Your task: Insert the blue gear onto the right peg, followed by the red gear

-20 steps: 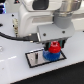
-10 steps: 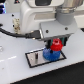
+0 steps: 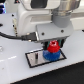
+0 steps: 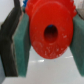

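My gripper point(image 3: 53, 46) is clamped on the red gear point(image 3: 53, 47), both pads point(image 4: 19, 47) pressed against its rim in the wrist view. Compared with a second ago, I have descended: the red gear now sits directly above, but not yet down on, the blue gear point(image 3: 50, 55), which is already seated on the right peg at the right end of the plate point(image 3: 36, 58). The peg itself is hidden. The red gear must still be lowered onto the peg; release should follow.
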Available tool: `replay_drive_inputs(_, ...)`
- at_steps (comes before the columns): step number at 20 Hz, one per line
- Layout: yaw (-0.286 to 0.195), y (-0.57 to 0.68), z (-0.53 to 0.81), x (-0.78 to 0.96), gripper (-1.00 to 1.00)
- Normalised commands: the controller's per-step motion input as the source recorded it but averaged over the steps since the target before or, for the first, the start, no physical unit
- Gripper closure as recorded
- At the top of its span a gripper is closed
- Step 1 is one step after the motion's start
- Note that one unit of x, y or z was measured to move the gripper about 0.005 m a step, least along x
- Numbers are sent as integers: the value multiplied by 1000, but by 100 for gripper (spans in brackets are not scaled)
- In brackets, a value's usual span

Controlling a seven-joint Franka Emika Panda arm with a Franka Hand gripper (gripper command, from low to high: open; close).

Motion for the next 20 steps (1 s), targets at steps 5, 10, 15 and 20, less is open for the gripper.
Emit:
replay_drive_inputs(5, 0, -108, -211, 98, 100)
replay_drive_inputs(10, 0, 7, -76, 83, 100)
replay_drive_inputs(15, 0, -21, -212, 34, 100)
replay_drive_inputs(20, 0, 19, 133, -8, -100)
